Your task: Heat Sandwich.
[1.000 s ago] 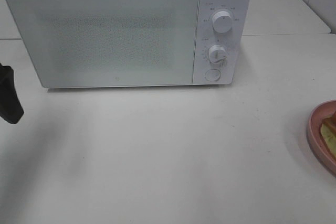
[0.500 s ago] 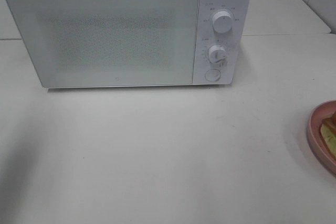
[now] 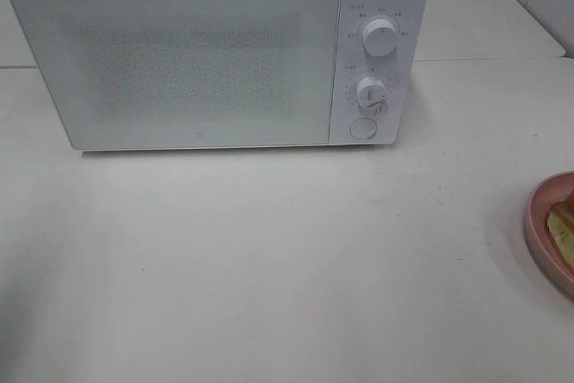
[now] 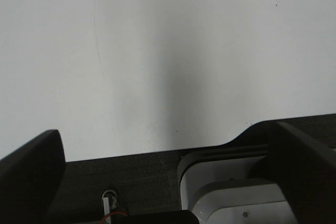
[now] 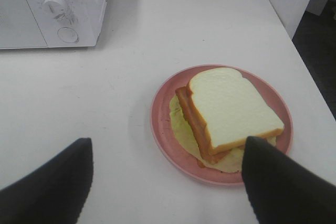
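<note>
Currently the white box-shaped microwave oven sits at the far side of the white tabletop, door closed, with two round white dials stacked on its right-hand panel and a round button below them. At the right edge of the exterior high view, a round pink plate is cut off by the frame; a sliver of the white sliced-bread sandwich shows on it. No arm is visible in that view.

Right wrist view: sandwich lies on the pink plate, tan crust, reddish and pale yellow-green filling sticking out toward the microwave side. Plate is well apart from the microwave, nearer and to its right. Right gripper hovers above the table, black fingers spread wide, holding nothing, apart from the sandwich; one fingertip overlaps the plate rim in the picture, contact unclear.

Left wrist view: left gripper over bare tabletop, dark fingers wide apart, nothing between them.
</note>
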`<state>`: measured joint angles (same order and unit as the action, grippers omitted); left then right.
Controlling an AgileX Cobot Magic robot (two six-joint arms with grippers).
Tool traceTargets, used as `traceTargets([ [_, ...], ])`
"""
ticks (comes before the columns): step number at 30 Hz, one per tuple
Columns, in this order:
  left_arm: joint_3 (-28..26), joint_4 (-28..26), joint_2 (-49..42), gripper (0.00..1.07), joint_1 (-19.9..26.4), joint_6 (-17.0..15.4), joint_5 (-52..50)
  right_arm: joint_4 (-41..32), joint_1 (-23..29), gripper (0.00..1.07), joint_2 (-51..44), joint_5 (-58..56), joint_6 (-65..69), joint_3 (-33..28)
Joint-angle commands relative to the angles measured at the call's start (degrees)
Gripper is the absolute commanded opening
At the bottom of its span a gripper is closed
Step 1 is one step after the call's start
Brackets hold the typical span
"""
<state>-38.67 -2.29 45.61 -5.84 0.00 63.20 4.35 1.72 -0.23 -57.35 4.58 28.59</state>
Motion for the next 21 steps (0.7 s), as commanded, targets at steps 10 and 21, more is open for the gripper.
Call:
traceTargets([
  [10, 7.6, 1.8, -16.6, 1.00, 0.2, -1.2, -4.4, -0.1, -0.4, 0.75, -1.5, 0.3, -0.5, -0.1],
  [21, 9.1, 1.8, -26.9, 1.00, 0.2, -2.5, -1.8, -0.1, -0.4, 0.75, -1.5, 0.3, -0.5, -0.1],
])
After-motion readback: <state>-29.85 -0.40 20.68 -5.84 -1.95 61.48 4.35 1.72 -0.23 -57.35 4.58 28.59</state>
